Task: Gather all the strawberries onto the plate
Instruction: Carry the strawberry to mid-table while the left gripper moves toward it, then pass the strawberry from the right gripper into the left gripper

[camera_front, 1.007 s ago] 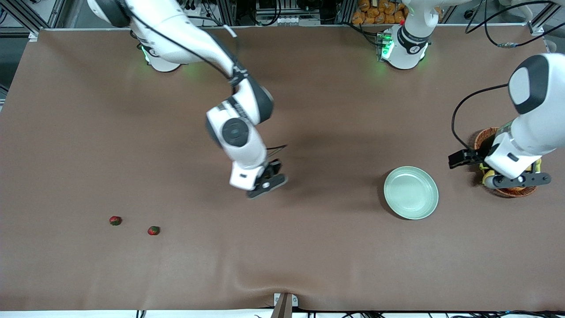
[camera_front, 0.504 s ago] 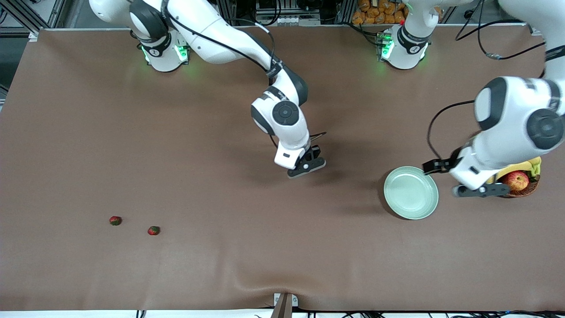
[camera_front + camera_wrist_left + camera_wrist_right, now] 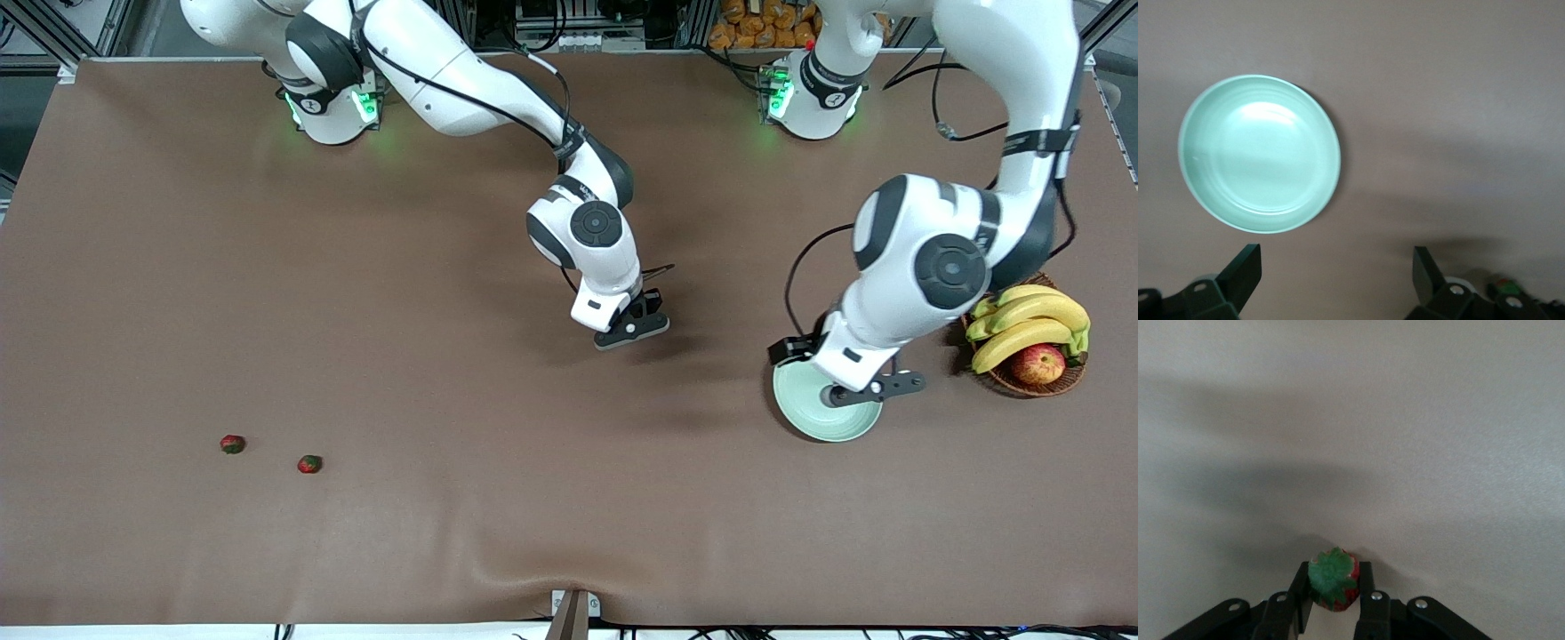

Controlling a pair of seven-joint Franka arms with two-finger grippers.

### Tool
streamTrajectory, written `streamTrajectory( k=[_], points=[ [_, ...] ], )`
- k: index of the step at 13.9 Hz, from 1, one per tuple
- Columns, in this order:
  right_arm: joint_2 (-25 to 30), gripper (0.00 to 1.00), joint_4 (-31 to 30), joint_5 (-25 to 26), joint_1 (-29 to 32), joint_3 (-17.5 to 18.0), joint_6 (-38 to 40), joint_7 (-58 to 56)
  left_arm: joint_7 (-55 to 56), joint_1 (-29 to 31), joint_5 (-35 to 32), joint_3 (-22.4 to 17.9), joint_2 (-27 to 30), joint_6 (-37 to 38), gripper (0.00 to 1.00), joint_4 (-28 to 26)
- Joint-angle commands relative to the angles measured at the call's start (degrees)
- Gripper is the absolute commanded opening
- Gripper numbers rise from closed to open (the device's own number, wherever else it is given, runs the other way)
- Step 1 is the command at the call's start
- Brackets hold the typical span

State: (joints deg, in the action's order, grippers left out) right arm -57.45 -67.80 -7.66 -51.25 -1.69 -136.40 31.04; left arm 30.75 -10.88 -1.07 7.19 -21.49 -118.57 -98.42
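Observation:
My right gripper (image 3: 633,327) is shut on a strawberry (image 3: 1333,579), held above bare table mid-way between the loose berries and the plate. In the right wrist view the berry's green top shows between the fingers (image 3: 1367,587). Two more strawberries (image 3: 232,444) (image 3: 308,464) lie on the table toward the right arm's end, near the front camera. The mint-green plate (image 3: 822,422) sits toward the left arm's end, and it looks empty in the left wrist view (image 3: 1259,153). My left gripper (image 3: 867,391) hovers over the plate's edge, open and empty (image 3: 1336,273).
A brown wicker basket (image 3: 1062,382) holding bananas (image 3: 1031,320) and an apple (image 3: 1037,363) stands beside the plate at the left arm's end. The brown table cover (image 3: 498,498) has a wrinkle near the front edge.
My right gripper has carried the strawberry toward the left arm's end. My left arm has swung from over the basket to over the plate, uncovering the basket.

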Motion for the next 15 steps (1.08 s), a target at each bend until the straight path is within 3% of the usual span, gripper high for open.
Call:
streamTrajectory(
  k=[1, 2, 3, 6, 8, 12, 15],
  points=[
    [-2.3, 0.12, 3.0, -0.6, -0.2, -0.1, 0.6, 1.8, 8.8, -3.2, 0.8, -0.4, -4.2, -0.9, 1.0, 4.5],
    [-2.2, 0.45, 3.0, -0.6, -0.1, -0.1, 1.0, 2.0, 12.3, -4.2, 1.0, -0.4, -5.1, -1.1, 1.0, 5.1],
    [-2.0, 0.99, 2.9, -0.4, -0.1, -0.2, 1.0, 2.1, 15.2, -4.9, 2.1, -0.4, -6.0, -1.6, 1.0, 5.8],
    [2.0, 1.0, 2.4, -0.2, 0.8, -0.2, 1.5, 1.7, 22.0, -8.2, 3.7, -0.5, -8.0, -5.0, 1.0, 6.1],
    [5.7, 1.0, 2.2, -0.1, 2.6, -0.5, 6.8, 1.7, 25.6, -9.0, 3.7, -0.5, -9.2, -5.9, 1.0, 7.1],
    [9.3, 1.0, 2.1, 0.1, 11.1, -1.4, 14.7, -0.4, 35.0, -12.7, 3.4, -0.7, -14.3, -5.9, 1.0, 12.4],
    [10.1, 1.0, 2.1, 0.1, 14.6, -7.9, 19.7, -8.1, 40.2, -15.2, 3.2, -1.1, -17.5, -6.1, 1.0, 15.2]
  ],
)
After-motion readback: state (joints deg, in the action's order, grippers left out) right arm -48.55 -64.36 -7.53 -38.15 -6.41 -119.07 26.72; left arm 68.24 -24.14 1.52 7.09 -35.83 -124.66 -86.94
